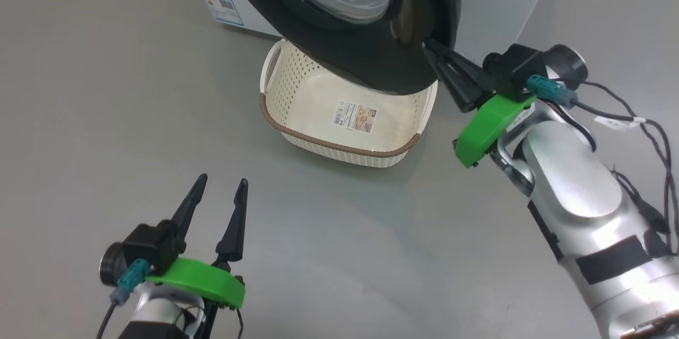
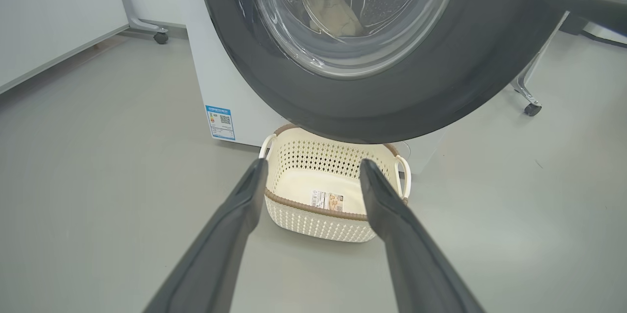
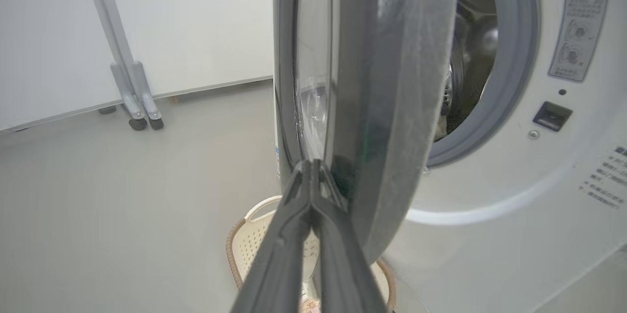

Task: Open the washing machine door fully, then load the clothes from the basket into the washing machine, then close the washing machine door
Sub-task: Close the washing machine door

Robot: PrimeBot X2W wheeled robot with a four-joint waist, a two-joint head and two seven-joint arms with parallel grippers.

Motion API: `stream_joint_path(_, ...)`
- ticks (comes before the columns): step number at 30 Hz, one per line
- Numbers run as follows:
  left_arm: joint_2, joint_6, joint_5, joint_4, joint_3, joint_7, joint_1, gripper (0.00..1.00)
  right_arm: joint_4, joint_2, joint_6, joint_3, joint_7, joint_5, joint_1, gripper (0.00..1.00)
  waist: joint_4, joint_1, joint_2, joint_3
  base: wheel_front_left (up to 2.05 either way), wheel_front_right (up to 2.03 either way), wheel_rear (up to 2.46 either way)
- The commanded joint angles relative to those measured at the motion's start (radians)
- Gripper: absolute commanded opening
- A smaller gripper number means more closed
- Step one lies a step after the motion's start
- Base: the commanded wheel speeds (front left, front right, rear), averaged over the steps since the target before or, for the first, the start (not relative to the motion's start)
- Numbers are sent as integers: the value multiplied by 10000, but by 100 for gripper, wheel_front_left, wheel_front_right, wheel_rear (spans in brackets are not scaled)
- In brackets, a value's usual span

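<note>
- Two sets of jaws. The right jaws are pressed together on nothing, tips at the free edge of the door. The left jaws are spread and empty, well above the floor, pointing at the basket.
- Door: part-way open, standing off the washer and overhanging the far end of the basket. The right wrist view has it edge-on, with the gasket open behind it.
- Clothes: a pale piece shows through the door glass in the left wrist view. We judge that it lies in the drum.
- Basket: on the floor just before the washer, holding nothing but the label on its bottom.
- Step in hand, as we judge it: closing the door, since loading looks done.
- Contact: we cannot tell which face of the rim the tips bear on. They belong on the outer face, near the free edge and far from the hinge.
- Push: we would follow the door's arc, turning the wrist as it swings so the tips stay square to the glossy rim.
- Finish: a firm, steady press until the latch catches.
- Cautions: keep the tips out of the gap at the gasket, let no fabric trail over it, and hold the left jaws clear of the swing.
</note>
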Motion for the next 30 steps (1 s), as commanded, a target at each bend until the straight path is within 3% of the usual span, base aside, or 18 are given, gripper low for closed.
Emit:
stream_joint_path(1,164,4,24,-326,318,-111,-436,100,-181,190,-36,-186,-53,-102,-469,0,17,0,0,138,0,0,0)
stream_joint_path(22,-124,4,-40,-576,190,-111,-1382,100,547,-403,-36,-2700,-53,-1706,-2810,0,599,0,0,1945,0,0,0)
stream_joint_path(30,-302,4,-96,-589,133,-111,-1584,100,1023,-735,-36,-3169,-53,-2267,-3828,0,893,0,0,2429,0,0,0)
